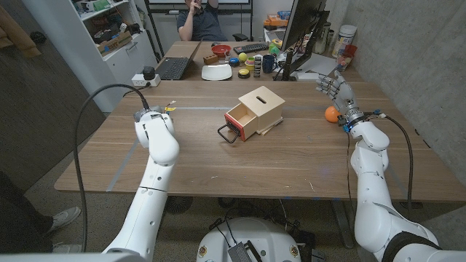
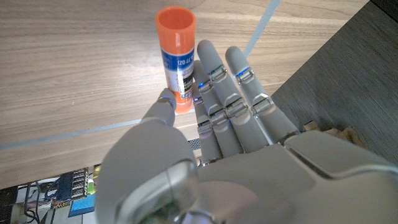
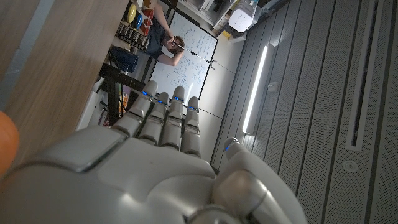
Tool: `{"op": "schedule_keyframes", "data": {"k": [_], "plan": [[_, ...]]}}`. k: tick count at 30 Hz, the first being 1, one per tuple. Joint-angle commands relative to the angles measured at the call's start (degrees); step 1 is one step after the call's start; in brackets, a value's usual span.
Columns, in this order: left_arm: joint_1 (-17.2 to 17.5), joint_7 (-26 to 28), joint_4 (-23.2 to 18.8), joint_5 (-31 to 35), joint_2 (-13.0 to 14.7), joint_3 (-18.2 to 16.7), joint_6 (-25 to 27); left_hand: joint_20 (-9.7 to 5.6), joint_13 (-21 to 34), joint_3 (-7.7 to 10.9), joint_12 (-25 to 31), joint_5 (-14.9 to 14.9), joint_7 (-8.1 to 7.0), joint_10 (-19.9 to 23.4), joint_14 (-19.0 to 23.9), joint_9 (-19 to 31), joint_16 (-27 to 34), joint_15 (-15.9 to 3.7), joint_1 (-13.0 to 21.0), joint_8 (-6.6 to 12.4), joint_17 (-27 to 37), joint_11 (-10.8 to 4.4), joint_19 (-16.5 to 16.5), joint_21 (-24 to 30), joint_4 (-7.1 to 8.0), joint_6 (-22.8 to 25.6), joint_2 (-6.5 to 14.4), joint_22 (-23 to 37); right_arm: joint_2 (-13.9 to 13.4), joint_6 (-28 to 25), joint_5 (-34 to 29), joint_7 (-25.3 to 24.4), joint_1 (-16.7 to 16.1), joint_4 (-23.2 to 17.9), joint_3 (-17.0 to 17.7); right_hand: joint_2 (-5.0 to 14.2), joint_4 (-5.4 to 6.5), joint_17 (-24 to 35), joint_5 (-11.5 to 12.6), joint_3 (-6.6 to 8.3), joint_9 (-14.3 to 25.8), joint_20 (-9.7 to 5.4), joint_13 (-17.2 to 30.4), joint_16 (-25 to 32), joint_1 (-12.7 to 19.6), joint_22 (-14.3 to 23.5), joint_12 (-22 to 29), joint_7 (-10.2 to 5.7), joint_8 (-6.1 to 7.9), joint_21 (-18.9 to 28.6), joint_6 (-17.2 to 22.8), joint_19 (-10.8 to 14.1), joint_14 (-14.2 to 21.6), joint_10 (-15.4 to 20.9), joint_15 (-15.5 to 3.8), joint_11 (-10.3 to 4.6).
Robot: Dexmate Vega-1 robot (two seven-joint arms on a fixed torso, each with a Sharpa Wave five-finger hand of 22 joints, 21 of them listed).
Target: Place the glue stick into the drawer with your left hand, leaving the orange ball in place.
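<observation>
- Evidently the left hand (image 2: 217, 124) is at the grasping step: in the left wrist view its thumb tip touches the orange base of the glue stick (image 2: 176, 56) while the fingers (image 2: 211, 74) lie straight along the tube's side, and I cannot tell whether the pinch is closed and the stick truly held.
- The glue stick is upright, orange cap up, whether on or just above the wooden table (image 1: 182, 160) I cannot tell, at the table's left part, well apart from the drawer box.
- The small wooden drawer box (image 1: 255, 110) sits mid-table with its red-fronted drawer pulled open toward the robot, probably so the stick can be dropped in from above.
- The orange ball (image 1: 331, 113) rests near the right edge, just beside the right hand (image 1: 336, 91), which holds nothing; its fingers are extended and slightly spread, seemingly parked out of the way.
- In the head view the left hand (image 1: 149, 116) hides the stick.
- The ball is cut to an orange sliver (image 3: 5, 146) in the right wrist view.
- A person (image 1: 200, 22) sits behind the far desk.
</observation>
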Motion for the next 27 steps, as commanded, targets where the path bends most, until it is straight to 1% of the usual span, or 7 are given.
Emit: {"op": "schedule_keyframes", "data": {"k": [1,5,10,17,19,22,27], "plan": [[-0.32,1.06,-2.14,0.25,-0.29,-0.14,-2.23,-0.38,0.37,0.57,-0.18,0.26,4.53,2.72,0.13,0.14,-0.12,-0.42,1.78,-0.1,0.19,-2.1,-0.31,0.38,0.19,6.31,1.38,0.26,0.31,0.24,0.86,0.38,-1.3,-1.79,0.33,-0.31,0.12,-0.03,0.36,-0.21,0.33,-0.25,0.23,0.3,-0.21,0.18,-0.01,0.1,0.29,-0.15,0.04,-0.19,0.46,0.3,-0.04,0.29],[-1.08,0.45,-2.09,1.42,-0.55,0.09,-2.45,-0.53,0.45,0.7,-0.34,0.26,4.24,2.69,0.21,0.16,-0.19,-0.37,1.79,-0.32,0.32,-2.14,-0.53,0.39,0.25,6.37,1.3,0.27,0.4,0.37,0.91,0.29,-1.78,-2.37,0.41,-0.32,0.11,-0.03,0.37,-0.23,0.33,-0.32,0.23,0.28,-0.22,0.18,-0.03,0.13,0.31,-0.19,0.09,-0.22,0.42,0.26,-0.04,0.26],[-1.45,1.33,-2.26,1.89,-0.68,0.49,-2.93,-0.6,0.54,0.78,-0.44,0.26,4.43,2.69,0.25,0.18,-0.26,-0.38,1.76,-0.47,0.41,-2.21,-0.57,0.46,0.31,6.45,1.22,0.28,0.66,0.86,1.22,0.4,-2.53,-3.19,0.47,-0.33,0.1,-0.03,0.37,-0.27,0.33,-0.31,0.23,0.31,-0.24,0.18,-0.03,0.17,0.31,-0.24,0.11,-0.2,0.49,0.27,-0.04,0.32],[-1.87,3.83,-1.97,0.47,-0.62,0.84,-3.79,-0.74,0.55,0.89,-0.52,0.26,4.37,2.89,0.33,0.19,-0.33,-0.4,1.77,-0.56,0.52,-2.28,-0.56,0.55,0.35,6.72,1.12,0.28,0.75,1.52,1.82,0.97,-3.44,-4.45,0.42,-0.34,0.09,-0.03,0.39,-0.32,0.33,-0.34,0.23,0.33,-0.26,0.18,-0.01,0.18,0.32,-0.33,0.13,-0.21,0.55,0.33,-0.1,0.19],[-1.73,5.79,-1.99,-1.16,-0.34,0.82,-4.36,-0.77,0.54,0.93,-0.54,0.27,4.54,3.0,0.36,0.2,-0.35,-0.41,1.78,-0.59,0.55,-2.37,-0.57,0.57,0.36,6.77,1.09,0.28,0.8,1.74,1.86,0.93,-3.66,-4.77,0.38,-0.35,0.08,-0.03,0.39,-0.33,0.33,-0.36,0.23,0.33,-0.27,0.18,-0.01,0.17,0.31,-0.35,0.12,-0.22,0.56,0.33,-0.14,0.14],[-1.7,7.77,-1.95,-2.83,-0.08,1.03,-4.86,-0.79,0.57,1.07,-0.61,0.29,4.13,3.11,0.36,0.21,-0.45,-0.47,1.88,-0.66,0.62,-2.46,-0.63,0.63,0.32,7.01,1.0,0.28,0.86,2.06,2.07,1.02,-4.02,-5.22,0.33,-0.37,0.08,-0.03,0.39,-0.36,0.33,-0.36,0.23,0.31,-0.28,0.18,0.0,0.19,0.31,-0.39,0.12,-0.21,0.5,0.35,-0.13,0.09],[-2.45,7.92,-1.4,-2.82,0.49,2.03,-5.37,-0.85,0.77,1.26,-0.7,0.31,4.14,3.02,0.31,0.23,-0.63,-0.49,2.04,-0.82,0.68,-2.54,-1.05,0.57,0.23,7.08,0.84,0.27,0.72,2.27,2.14,1.07,-4.65,-6.13,0.3,-0.38,0.07,-0.03,0.4,-0.39,0.33,-0.37,0.23,0.29,-0.3,0.18,0.01,0.16,0.31,-0.44,0.13,-0.21,0.47,0.39,-0.24,0.21]]}}
